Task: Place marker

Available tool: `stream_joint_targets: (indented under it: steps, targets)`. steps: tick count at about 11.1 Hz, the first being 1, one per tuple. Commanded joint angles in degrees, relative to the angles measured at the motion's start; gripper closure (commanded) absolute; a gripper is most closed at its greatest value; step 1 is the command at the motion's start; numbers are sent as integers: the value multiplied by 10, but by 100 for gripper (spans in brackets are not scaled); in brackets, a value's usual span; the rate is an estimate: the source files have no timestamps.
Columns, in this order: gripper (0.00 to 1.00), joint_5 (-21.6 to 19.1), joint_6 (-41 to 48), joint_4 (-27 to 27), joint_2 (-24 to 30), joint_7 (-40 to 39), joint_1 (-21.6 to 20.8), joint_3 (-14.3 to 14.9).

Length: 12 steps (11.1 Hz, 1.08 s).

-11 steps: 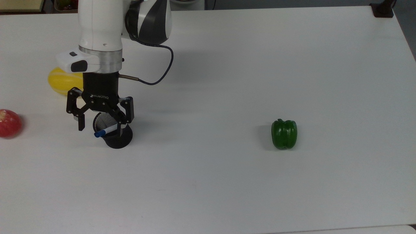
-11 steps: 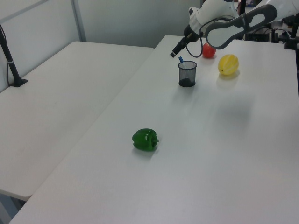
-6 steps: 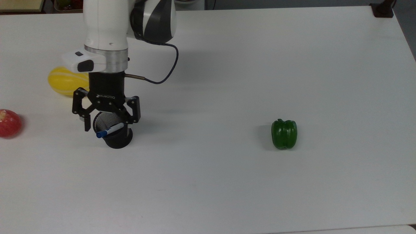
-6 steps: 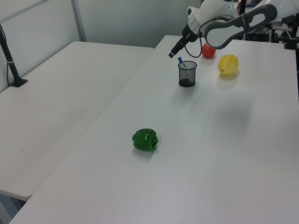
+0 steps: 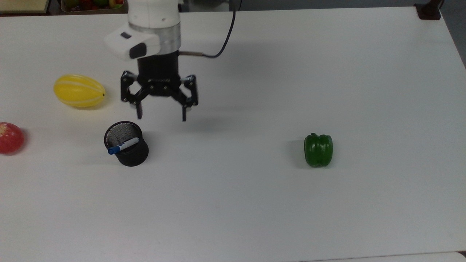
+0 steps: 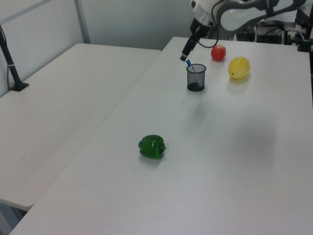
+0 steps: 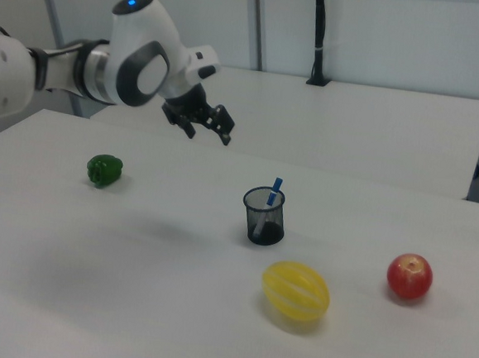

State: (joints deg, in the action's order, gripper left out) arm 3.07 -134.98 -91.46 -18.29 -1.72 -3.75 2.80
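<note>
Marker in the cup, my jaws apart above the desk

The marker [image 5: 123, 145] leans in the black mesh cup [image 5: 128, 148], blue cap poking over the rim toward the top view's left. My gripper [image 5: 161, 115] hangs empty, jaws spread wide, clear of the cup, toward the top view's upper right. On the white desk [image 5: 255, 203] sit a yellow melon [image 5: 79, 91], a red apple [image 5: 11, 138] and a green bell pepper [image 5: 318, 150]

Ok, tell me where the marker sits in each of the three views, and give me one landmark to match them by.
Top view: the marker leans in the black mesh cup, left of centre, blue cap toward the top view's left.
Left view: marker pokes from the cup, upper centre.
Right view: marker stands in the cup, centre.
Landmark: the green pepper, alone on the table.
</note>
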Motion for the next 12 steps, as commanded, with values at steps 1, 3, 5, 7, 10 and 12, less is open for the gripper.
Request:
stream_joint_targets:
  steps: [1, 3, 5, 7, 10, 12]
  targets:
    - [0, 0, 172, -18, 78, 8, -38, 4]
    - [0, -1, 257, -18, 112, 9, -49, 4]
    - [0, -3, 348, -18, 153, 9, -63, 4]
    - [0, -3, 413, -18, 174, 8, -63, 4]
    - [0, -1, 415, -18, 172, 9, -62, 4]
    - [0, -2, 416, -14, 172, 9, -57, 5]
